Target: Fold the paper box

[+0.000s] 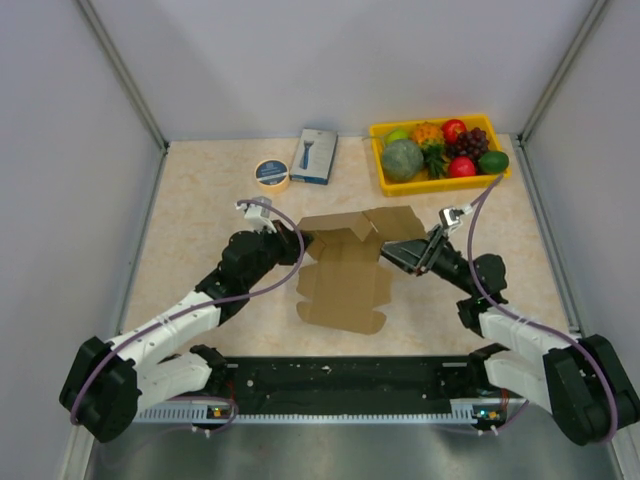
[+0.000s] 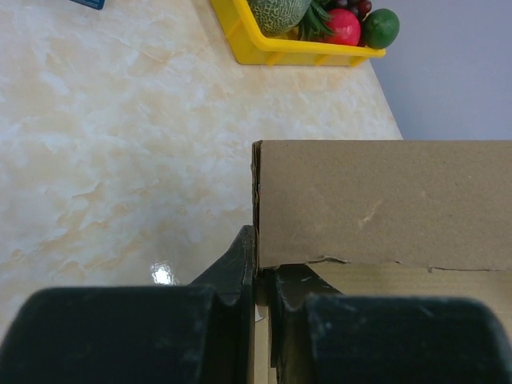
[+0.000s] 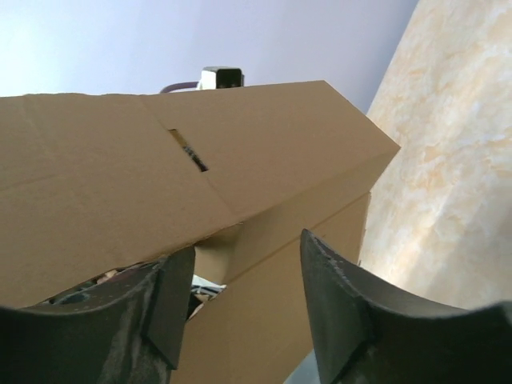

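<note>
The paper box (image 1: 345, 270), a brown cardboard blank, is held up over mid-table with its back panels folded up and its front flap flat. My left gripper (image 1: 306, 240) is shut on the raised panel's left edge. In the left wrist view the fingertips (image 2: 246, 260) pinch the thin cardboard wall (image 2: 384, 204) between them. My right gripper (image 1: 397, 258) is at the box's right side and stands open. In the right wrist view its gripper (image 3: 244, 276) is right up against the folded cardboard (image 3: 264, 152), and the two fingers (image 3: 340, 304) are wide apart with no grip showing.
A yellow tray (image 1: 432, 187) full of fruit stands at the back right, its corner (image 2: 264, 54) also in the left wrist view. A blue-and-white printed box (image 1: 314, 156) and a tape roll (image 1: 271, 174) sit at the back centre. Grey walls close in both sides.
</note>
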